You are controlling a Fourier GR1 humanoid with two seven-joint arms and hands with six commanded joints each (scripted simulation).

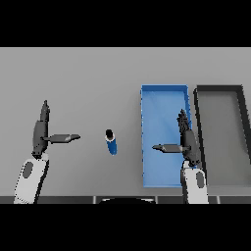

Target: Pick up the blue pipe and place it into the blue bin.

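Nearest, at the lower left, the left hand (41,132) rises from its white forearm with its fingers (44,115) straight and pressed together, pointing away across the worktop (88,78), while the thumb sticks out sideways toward the middle; it holds nothing. At the lower right the right hand (188,142) stands in the same pose, fingers (183,121) straight and held together pointing away, thumb stretched toward the middle, and it too holds nothing. This hand shows over the right part of the blue bin (162,98), its thumb over the bin's floor. Between the two thumbs, on the bare worktop, lies the blue pipe (112,143), a short tube with its dark open end turned to the far side. It sits just beyond the tip of the left thumb, apart from it, and farther from the right thumb, with the bin's left wall between them. The pipe is outside the bin, near its left wall but not touching it. The blue bin runs lengthwise away from the right fingers. Just to the right of those fingers, beside the blue bin, lies a dark grey bin (220,89) of like shape, its far rim level with the blue one's.
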